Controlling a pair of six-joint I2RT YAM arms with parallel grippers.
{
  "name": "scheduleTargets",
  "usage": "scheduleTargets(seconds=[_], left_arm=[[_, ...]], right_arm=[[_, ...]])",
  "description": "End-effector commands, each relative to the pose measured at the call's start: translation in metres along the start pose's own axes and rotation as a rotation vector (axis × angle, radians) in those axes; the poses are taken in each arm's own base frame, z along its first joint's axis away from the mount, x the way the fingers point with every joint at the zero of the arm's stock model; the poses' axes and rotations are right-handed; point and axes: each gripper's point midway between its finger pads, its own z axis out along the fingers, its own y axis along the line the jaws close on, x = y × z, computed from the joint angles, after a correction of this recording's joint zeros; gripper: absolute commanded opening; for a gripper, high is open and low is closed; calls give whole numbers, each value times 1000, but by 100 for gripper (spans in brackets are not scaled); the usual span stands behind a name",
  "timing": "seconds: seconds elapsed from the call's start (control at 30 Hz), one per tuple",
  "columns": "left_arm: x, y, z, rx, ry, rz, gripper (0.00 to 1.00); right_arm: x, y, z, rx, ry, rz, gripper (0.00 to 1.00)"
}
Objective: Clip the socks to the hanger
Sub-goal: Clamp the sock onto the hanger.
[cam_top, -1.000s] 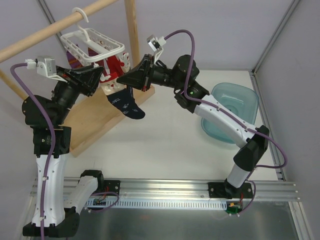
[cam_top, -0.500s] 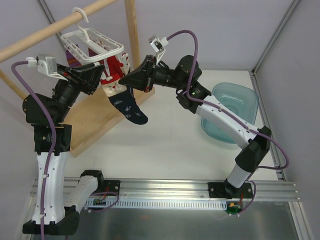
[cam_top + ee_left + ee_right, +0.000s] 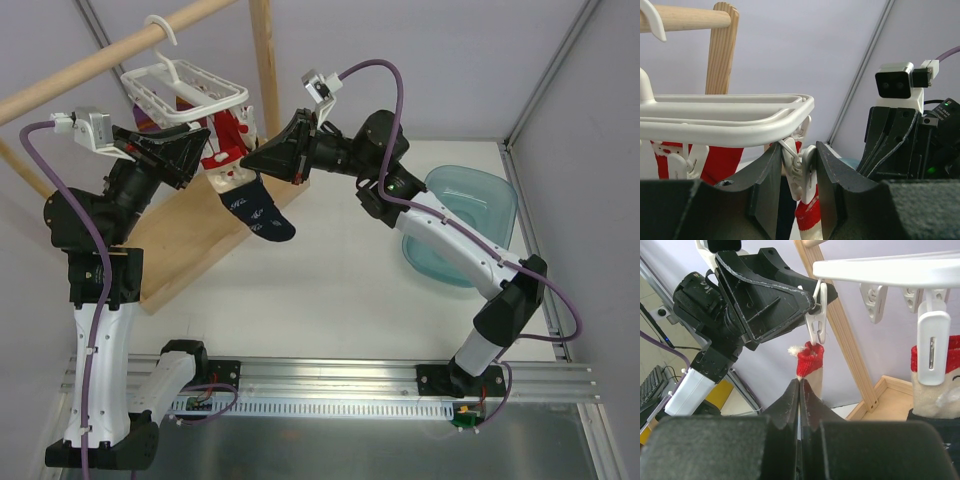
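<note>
My left gripper point(image 3: 799, 155) pinched the hanger's point(image 3: 715, 125) clip point(image 3: 802, 175); the sock point(image 3: 810, 360) hung cuff-up just above my closed right gripper point(image 3: 800, 384).

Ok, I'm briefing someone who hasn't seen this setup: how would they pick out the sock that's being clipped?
Find the wooden rod slanting across the upper left; the white grid hanger hooks over it. Under the clip at the hanger's right end dangles the sock. It is dark navy with small white specks below a red cuff and a cream band, like the sock hanging beside it.

Clip point(image 3: 802, 175) tight inside left hand point(image 3: 798, 150)
</note>
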Motion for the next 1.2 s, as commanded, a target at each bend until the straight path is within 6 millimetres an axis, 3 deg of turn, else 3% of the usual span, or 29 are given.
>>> scheduleTargets(seconds=[0.0,0.27,0.77,0.93,1.17], left_arm=[[-20,-25,-3,91,-57,28,0],[-15,-24,-4,97,-45,16,0],[-5,-24,-6,102,-25,-20,0],[-13,-25,-6,81,-45,-79,0],[-16,-6,-13,-70,-51,-123,0]], right_arm=[[-31,31,-5,-77,-70,-77,1],[-43,37,-4,-93,-101,-91,1],[-48,25,4,-106,-132,-120,1],[-45,19,7,-107,-139,-128,1],[-49,20,8,-115,-154,-154,1]])
